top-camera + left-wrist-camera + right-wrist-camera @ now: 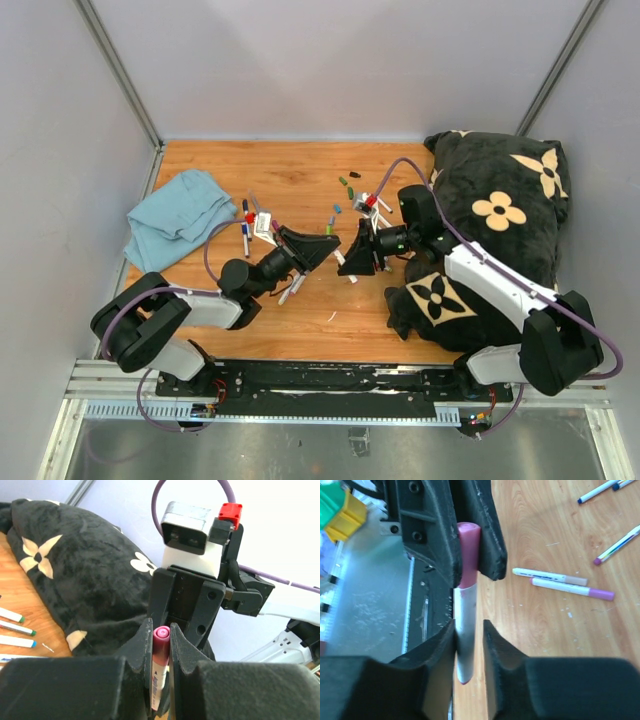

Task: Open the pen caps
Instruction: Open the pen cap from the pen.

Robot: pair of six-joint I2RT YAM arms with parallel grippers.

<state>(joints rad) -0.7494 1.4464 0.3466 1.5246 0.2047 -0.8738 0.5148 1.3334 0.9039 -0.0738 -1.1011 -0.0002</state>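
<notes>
Two grippers meet nose to nose beside the pillow (500, 230) from above, left gripper (330, 243) and right gripper (351, 257) sharing one pen, loose caps (344, 183) lying off the pillow's far corner. Left wrist: its jaws are pressed tight on the pink cap (161, 636), pillow behind, likely to anchor it. Right wrist: jaws parted, straddling the barrel (463, 630) with a sliver of gap, seemingly set to clamp and pull it free.
</notes>
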